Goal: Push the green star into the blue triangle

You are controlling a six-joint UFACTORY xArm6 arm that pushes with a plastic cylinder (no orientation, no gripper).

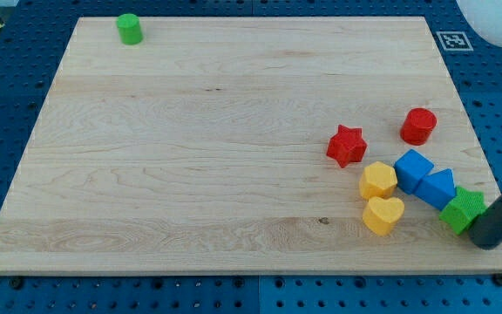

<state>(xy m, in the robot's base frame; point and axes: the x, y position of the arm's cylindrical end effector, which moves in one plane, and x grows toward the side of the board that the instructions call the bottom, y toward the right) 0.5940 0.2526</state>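
Nearest the view's bottom right, the tip [486, 242] is set touching the green star [463, 209], which already touches the blue triangle [437, 187]. A further shove is judged likely to drive both into the blue cube [413, 168] and yellow heart [383, 215]. The rod is seen leaning in from the right desk [190, 157] edge. No claw is fitted, so no claw state can be told.

Single camera view, set high and angled obliquely downward onto the wooden board [190, 157], near enough that the board nearly fills the frame; its far edge lies toward the view's top.
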